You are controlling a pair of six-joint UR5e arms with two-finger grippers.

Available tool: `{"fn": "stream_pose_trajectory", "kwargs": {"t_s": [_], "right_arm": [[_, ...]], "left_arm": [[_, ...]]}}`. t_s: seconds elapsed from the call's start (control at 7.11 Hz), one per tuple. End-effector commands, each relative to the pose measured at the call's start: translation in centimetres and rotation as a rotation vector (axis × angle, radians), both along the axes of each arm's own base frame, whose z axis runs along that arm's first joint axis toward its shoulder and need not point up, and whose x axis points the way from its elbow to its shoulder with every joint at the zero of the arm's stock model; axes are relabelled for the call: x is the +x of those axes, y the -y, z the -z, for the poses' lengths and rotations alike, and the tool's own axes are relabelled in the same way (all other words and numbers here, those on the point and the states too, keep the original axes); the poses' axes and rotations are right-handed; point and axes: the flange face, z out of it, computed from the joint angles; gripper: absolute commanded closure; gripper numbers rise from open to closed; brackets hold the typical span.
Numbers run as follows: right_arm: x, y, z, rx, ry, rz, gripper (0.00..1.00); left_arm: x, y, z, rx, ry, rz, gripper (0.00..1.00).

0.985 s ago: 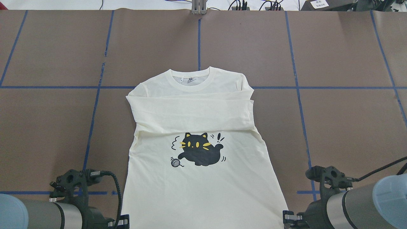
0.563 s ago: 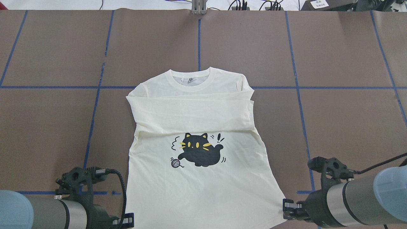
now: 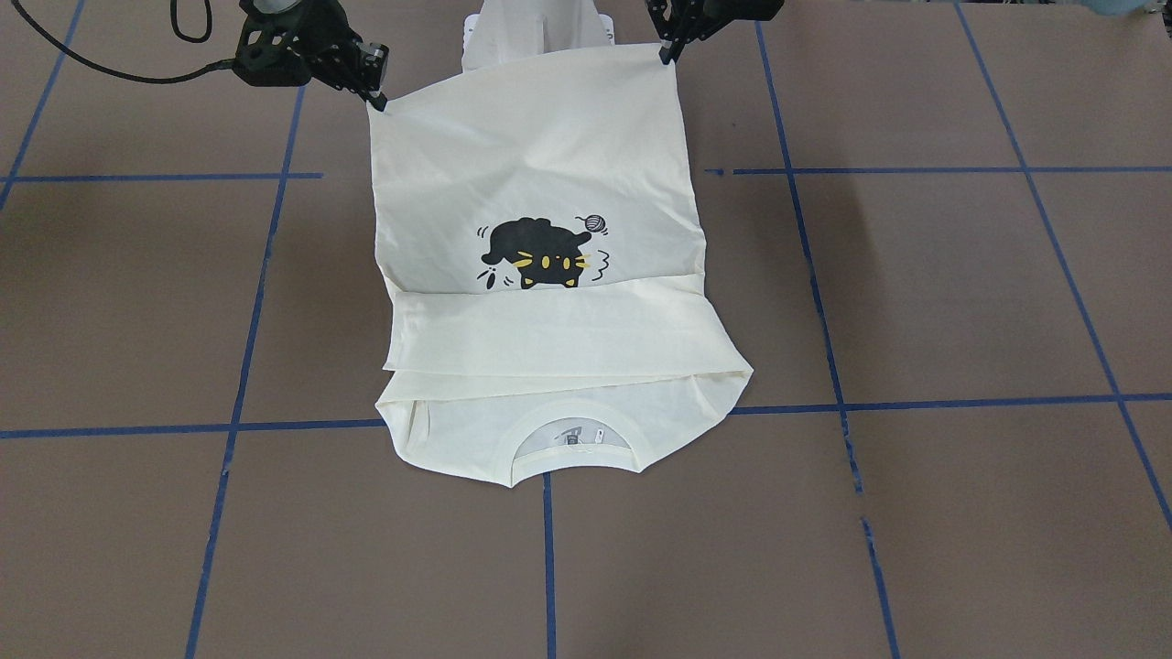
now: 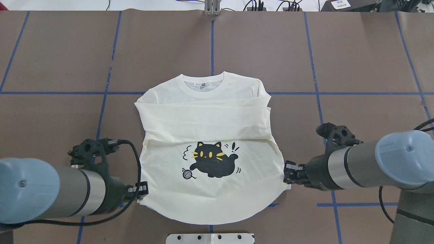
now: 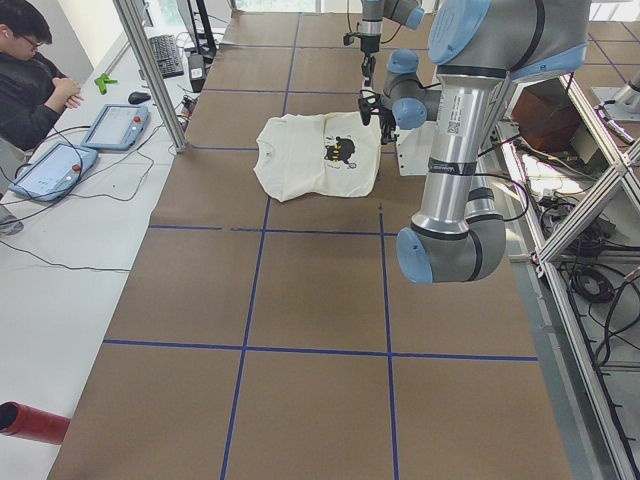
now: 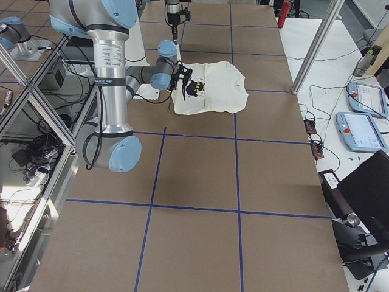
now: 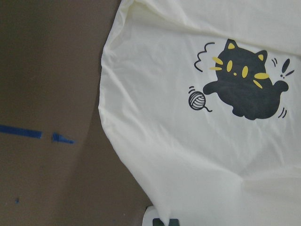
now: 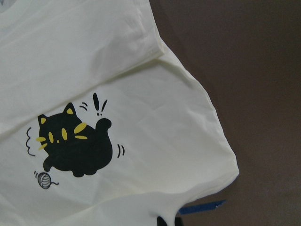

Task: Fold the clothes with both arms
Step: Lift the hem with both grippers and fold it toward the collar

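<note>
While a second ago both grippers were sitting at the very bottom edge of the overhead view, the left gripper (image 4: 140, 193) is now holding at the lower left of the frame and the right gripper (image 4: 288, 173) a little higher at the lower right. Each is clenching one hem corner of the T-shirt (image 4: 203, 115). The fingers are pinching cloth in both wrist views, at the bottom edge of each frame. The hem, formerly cut off by the bottom of the frame, is now showing whole, and the lower edge (image 4: 210, 218) is bowing down in a curve between the two grippers. A white pedestal base (image 4: 210, 238) is now showing at the bottom centre.

The rest of the shirt is lying as before in the middle of the brown table (image 4: 67, 51), with the collar (image 4: 203, 93) pointing toward the top of the frame. The sleeves (image 4: 203, 123) are lying folded across the chest, just above the cat print (image 4: 212, 159).

The print is showing a black cat with yellow ears, a ball of yarn and an exclamation mark. A neck label (image 4: 202, 85) is sitting inside the collar, but its writing is too small to read. A white tag (image 4: 340, 4) at the top right is likewise illegible.
</note>
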Motion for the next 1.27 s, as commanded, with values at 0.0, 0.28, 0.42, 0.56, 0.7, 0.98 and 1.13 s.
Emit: {"fn": "stream_pose_trajectory", "kwargs": {"t_s": [0.0,0.28,0.42,0.56,0.7,0.98,1.13], "right_arm": [[-0.5,6.7,-1.0,0.03,-0.035,-0.093,1.0],[-1.8,10.8,-1.4,0.02,-0.058,-0.143,1.0],[-2.1,12.6,-1.1,0.016,-0.058,-0.161,1.0],[-2.5,14.6,-0.9,0.016,-0.062,-0.171,1.0],[-2.3,17.2,-1.1,0.007,-0.074,-0.19,1.0],[-2.8,21.1,-2.0,0.004,-0.106,-0.194,1.0],[-4.0,22.9,-2.5,-0.008,-0.127,-0.198,1.0]], "left_arm": [[1.0,5.4,-2.1,0.046,0.077,0.05,1.0],[-0.9,8.4,-2.4,0.035,0.084,0.088,1.0],[-1.7,9.8,-2.2,0.053,0.081,0.098,1.0],[-1.7,12.2,-2.7,0.055,0.102,0.118,1.0],[-0.7,15.2,-3.5,0.068,0.137,0.129,1.0],[0.6,19.9,-4.9,0.081,0.171,0.156,1.0],[1.0,21.6,-6.7,0.082,0.194,0.16,1.0]]}}
